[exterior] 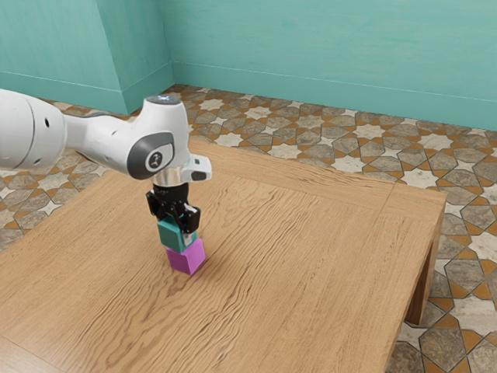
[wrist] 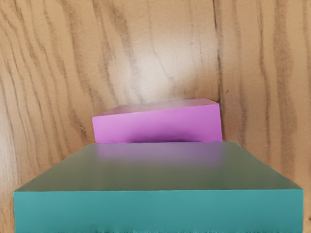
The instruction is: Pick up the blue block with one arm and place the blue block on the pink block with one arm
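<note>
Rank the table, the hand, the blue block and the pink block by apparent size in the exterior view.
1. the table
2. the hand
3. the blue block and the pink block: they look about alike, and the hand covers part of the blue one, so I won't rank them.

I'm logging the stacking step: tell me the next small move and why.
Probably open the gripper and let go: the blue block it holds seems to rest on the pink block, a little off centre.
</note>
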### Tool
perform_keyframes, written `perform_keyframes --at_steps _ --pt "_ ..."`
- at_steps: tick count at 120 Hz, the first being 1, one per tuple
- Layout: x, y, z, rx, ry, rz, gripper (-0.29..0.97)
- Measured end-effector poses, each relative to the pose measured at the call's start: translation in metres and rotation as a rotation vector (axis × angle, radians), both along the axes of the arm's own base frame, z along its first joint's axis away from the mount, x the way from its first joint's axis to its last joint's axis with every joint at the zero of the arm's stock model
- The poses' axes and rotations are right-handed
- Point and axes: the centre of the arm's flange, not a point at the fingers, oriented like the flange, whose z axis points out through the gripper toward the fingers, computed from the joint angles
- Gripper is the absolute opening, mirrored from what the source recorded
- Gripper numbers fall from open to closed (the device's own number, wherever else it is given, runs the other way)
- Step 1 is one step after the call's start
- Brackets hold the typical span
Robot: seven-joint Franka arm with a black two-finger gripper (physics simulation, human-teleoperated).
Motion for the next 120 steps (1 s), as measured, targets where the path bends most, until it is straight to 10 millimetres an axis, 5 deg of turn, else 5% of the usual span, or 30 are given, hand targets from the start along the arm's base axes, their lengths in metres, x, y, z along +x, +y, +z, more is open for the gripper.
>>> perform_keyframes --at_steps 44,64,79,91,100,120 --pt "0.003 -0.004 -0.001 -0.013 0.005 -0.053 0.57" --pt "0.001 -0.003 0.023 -0.017 -0.021 -0.065 0.63" --pt "-0.003 -0.004 0.081 -0.014 -0.091 -0.073 0.65" --pt "0.017 -0.009 0.174 -0.011 -0.203 -0.079 0.66" --pt "0.027 -0.006 0.222 -0.007 -0.247 -0.073 0.67" --pt "0.007 0.001 0.285 0.000 -0.239 -0.028 0.67"
